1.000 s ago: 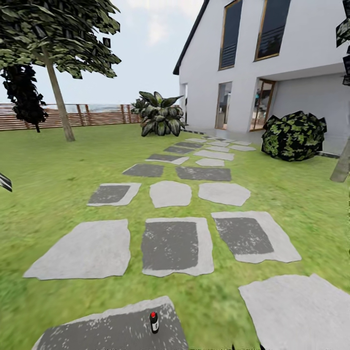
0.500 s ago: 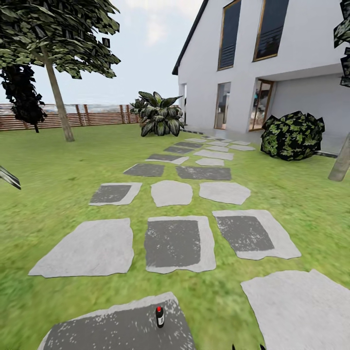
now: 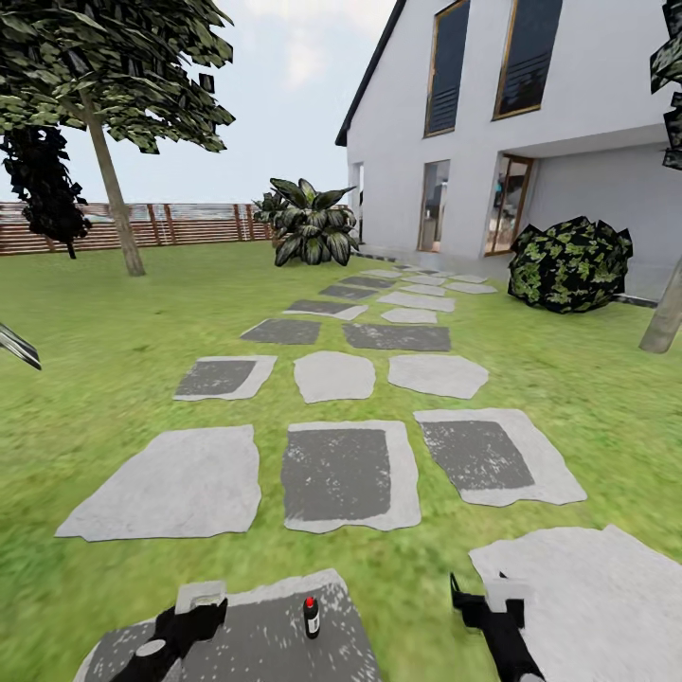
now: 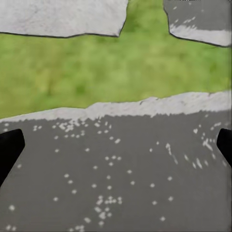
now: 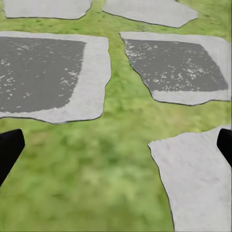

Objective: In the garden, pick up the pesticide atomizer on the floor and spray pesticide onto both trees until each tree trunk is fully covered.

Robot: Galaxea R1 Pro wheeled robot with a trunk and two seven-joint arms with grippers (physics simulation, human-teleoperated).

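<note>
Two grippers, left gripper (image 3: 202, 611) and right gripper (image 3: 488, 606), hover with wide, empty jaws; the pesticide atomizer (image 3: 311, 617) stands upright between them on a dark slab (image 3: 246, 635), apparently awaiting pickup.

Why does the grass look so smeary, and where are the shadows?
Head view: the grass is a soft, blurred texture, crisper on the stone slabs; the atomizer casts no clear shadow, and light is flat and even. Left wrist view: the dark slab is speckled but sharp. Right wrist view: grass is smudged, without blades.
</note>
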